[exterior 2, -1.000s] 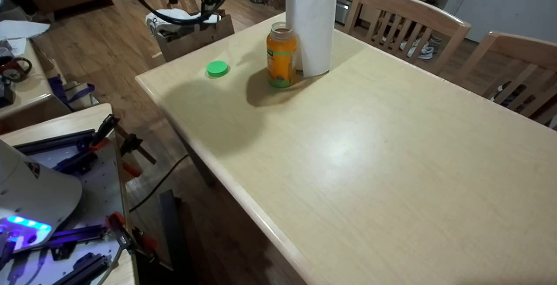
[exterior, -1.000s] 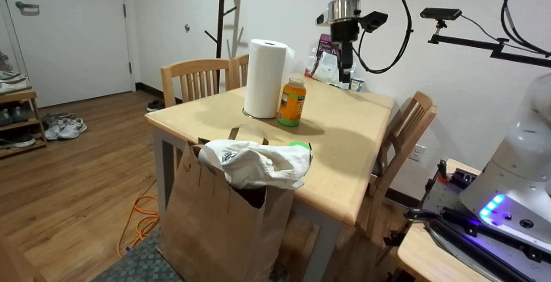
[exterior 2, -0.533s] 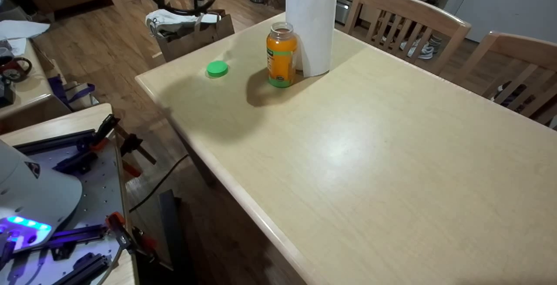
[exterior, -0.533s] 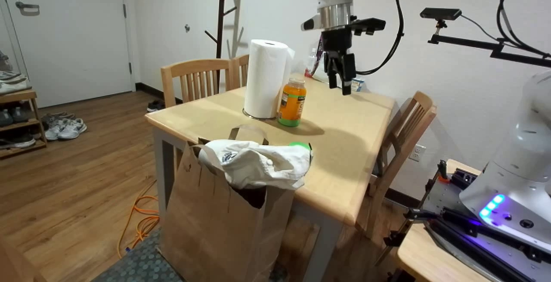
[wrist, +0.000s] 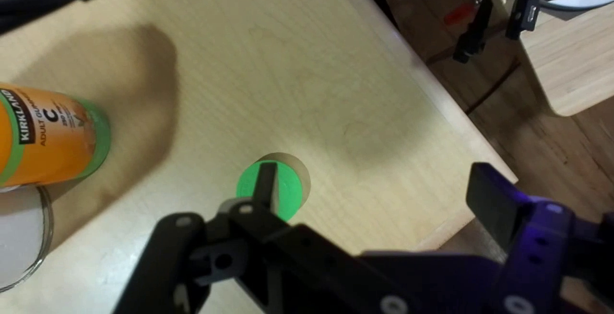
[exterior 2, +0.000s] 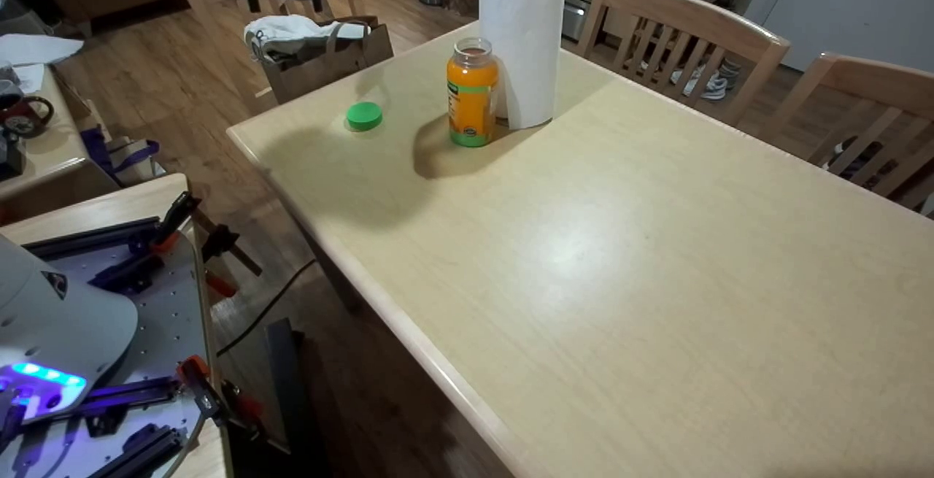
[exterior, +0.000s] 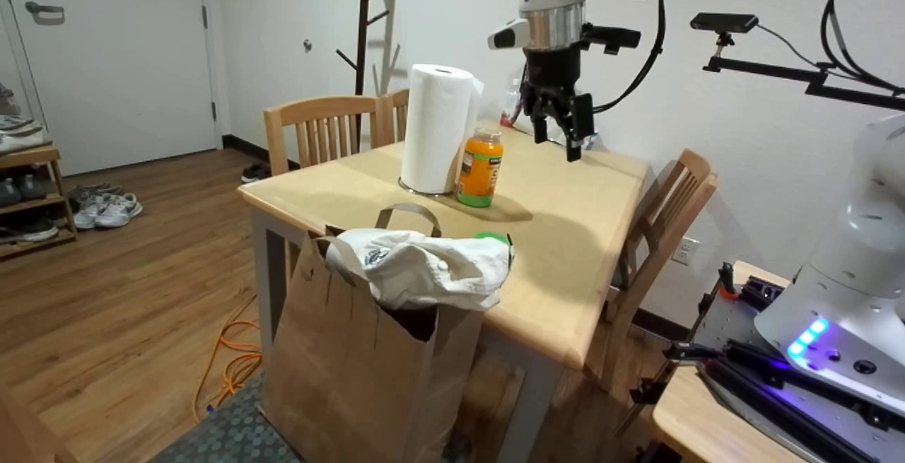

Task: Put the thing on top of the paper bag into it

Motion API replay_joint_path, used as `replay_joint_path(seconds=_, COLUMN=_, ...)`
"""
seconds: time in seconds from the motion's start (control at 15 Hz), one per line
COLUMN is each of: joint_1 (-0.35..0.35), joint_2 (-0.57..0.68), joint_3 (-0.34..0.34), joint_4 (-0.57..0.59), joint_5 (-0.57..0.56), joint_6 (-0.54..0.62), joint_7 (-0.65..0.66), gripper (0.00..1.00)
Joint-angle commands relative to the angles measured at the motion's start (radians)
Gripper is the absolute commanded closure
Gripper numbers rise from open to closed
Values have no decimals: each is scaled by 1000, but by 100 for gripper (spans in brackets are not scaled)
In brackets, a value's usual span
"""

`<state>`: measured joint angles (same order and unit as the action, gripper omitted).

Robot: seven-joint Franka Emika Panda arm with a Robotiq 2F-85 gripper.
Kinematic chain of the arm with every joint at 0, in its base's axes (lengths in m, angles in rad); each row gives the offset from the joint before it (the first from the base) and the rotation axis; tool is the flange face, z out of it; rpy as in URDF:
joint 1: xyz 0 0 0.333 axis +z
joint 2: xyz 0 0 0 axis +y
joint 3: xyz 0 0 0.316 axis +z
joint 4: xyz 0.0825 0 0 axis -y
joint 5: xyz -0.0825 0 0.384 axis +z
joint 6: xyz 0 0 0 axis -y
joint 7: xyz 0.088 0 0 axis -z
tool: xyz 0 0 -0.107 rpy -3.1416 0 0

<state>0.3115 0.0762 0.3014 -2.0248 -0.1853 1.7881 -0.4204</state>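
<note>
Lining up, that looked like the step in hand, with nothing tucked in yet! The pincer (exterior: 557, 146) hung spread wide above the table (exterior: 551, 293), gripping nothing, and what looked like a white cap (exterior: 431, 268) lay between seven and eight o'clock from it in an exterior view, draped over the mouth of the paper bag (exterior: 360, 364). The next move called for a swing that way, then a pinch or a downward push; the bag's thin rim could well have buckled. And the containers! A dark gap showed under the cap, but the bag's contents were hidden. The orange jar (exterior 2: 472, 102) stood upright and lidless, its fill hard to judge, while a green lid (exterior 2: 364, 115) lay at nine o'clock from it in an exterior view.
</note>
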Motion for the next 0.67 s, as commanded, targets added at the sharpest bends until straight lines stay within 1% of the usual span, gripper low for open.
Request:
replay_joint_path(seconds=0.0, joint_1=-17, joint_2=-12, joint_3=-5, joint_4=-9, joint_5=42, joint_6=21, joint_7=-31, gripper=0)
replay_joint_path(seconds=0.07, joint_1=-24, joint_2=-9, joint_3=-5, joint_4=-18, joint_5=64, joint_6=116, joint_7=-120, gripper=0)
replay_joint_path(seconds=0.33, joint_1=-32, joint_2=62, joint_3=-10, joint_4=26, joint_5=56, joint_6=286, joint_7=-285, gripper=0)
replay_joint_path(seconds=0.6, joint_1=-45, joint_2=136, joint_3=4, joint_4=41, joint_5=125, joint_6=459, joint_7=-472, gripper=0)
